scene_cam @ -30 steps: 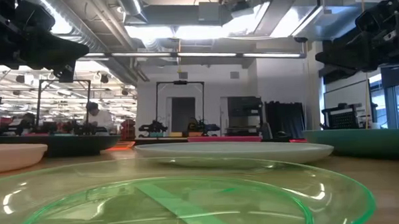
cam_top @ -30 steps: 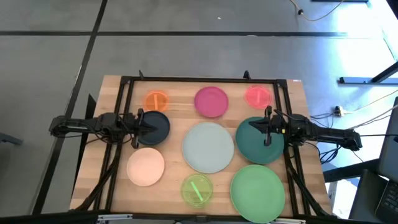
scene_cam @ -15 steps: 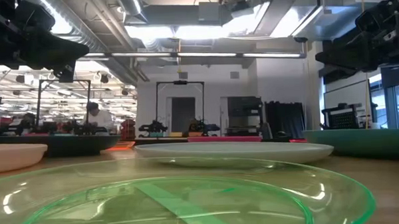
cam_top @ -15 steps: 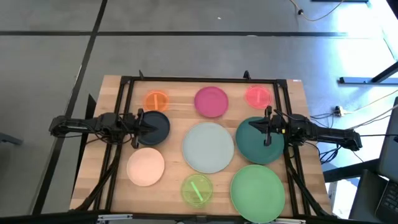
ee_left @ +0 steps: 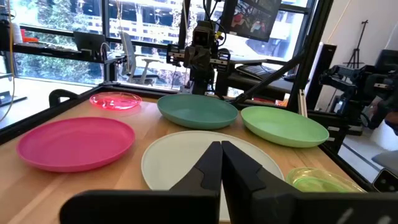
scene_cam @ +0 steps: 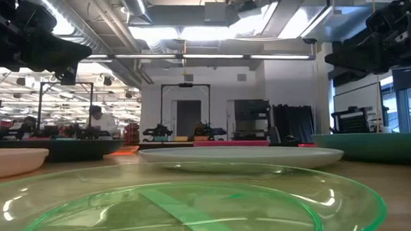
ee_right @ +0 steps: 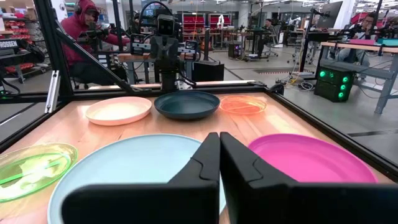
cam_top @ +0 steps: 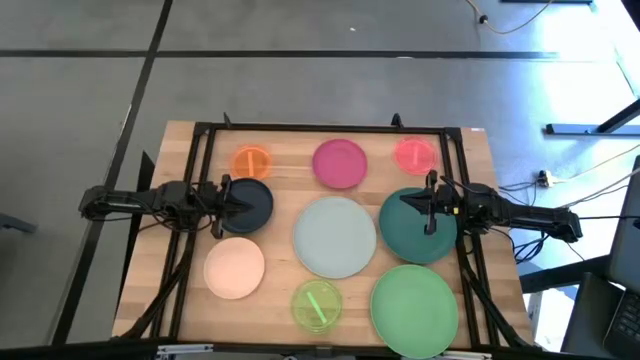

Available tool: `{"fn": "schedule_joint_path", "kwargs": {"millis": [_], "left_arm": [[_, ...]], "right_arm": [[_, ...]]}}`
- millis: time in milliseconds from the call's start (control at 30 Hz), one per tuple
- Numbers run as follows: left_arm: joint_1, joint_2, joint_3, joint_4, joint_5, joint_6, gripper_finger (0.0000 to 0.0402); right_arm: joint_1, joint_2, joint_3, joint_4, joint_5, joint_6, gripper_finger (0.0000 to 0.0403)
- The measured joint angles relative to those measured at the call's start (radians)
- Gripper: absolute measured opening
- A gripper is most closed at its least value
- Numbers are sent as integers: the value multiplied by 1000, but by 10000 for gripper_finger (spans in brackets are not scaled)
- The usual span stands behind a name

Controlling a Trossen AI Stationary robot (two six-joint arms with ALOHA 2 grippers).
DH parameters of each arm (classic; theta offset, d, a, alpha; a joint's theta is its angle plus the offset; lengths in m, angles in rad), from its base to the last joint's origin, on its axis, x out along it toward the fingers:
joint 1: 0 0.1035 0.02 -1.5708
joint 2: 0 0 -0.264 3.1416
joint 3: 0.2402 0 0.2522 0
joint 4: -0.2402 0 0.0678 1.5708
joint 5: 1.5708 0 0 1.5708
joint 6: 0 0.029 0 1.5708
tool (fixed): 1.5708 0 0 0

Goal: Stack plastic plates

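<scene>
9 plastic plates [cam_top: 334, 235] lie separate, face up and flat on the table [cam_top: 480, 160]; being round, they have no long axis. Judged light, stiff and slick, they are best pinched at the rim. Left gripper [cam_top: 243, 203] over the navy plate [cam_top: 256, 200] and right gripper [cam_top: 408, 203] over the teal plate [cam_top: 415, 235] are both closed, empty.

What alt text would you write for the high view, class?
Nine round plastic plates lie unstacked on a wooden table. The left claw hovers over the navy plate, the right claw over the teal plate; both shut.
</scene>
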Motion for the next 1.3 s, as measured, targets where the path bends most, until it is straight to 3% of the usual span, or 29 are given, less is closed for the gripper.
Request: {"fn": "schedule_joint_path", "kwargs": {"millis": [233,533,667,833,1000,1133,1300], "left_arm": [[0,0,0,87,-183,52,0],[0,0,0,254,-270,60,0],[1,0,0,340,-315,161,0],[20,19,0,406,-303,244,0],[57,36,0,415,-204,288,0],[82,48,0,482,-107,297,0],[91,48,0,517,-96,298,0]], "right_arm": [[0,0,0,5,0,0,1],[0,0,-1,58,7,28,1],[0,0,-1,59,1,28,1],[0,0,-1,101,31,52,1],[0,5,3,91,84,79,1],[0,55,6,102,114,121,1],[0,155,57,108,94,173,1]]}}
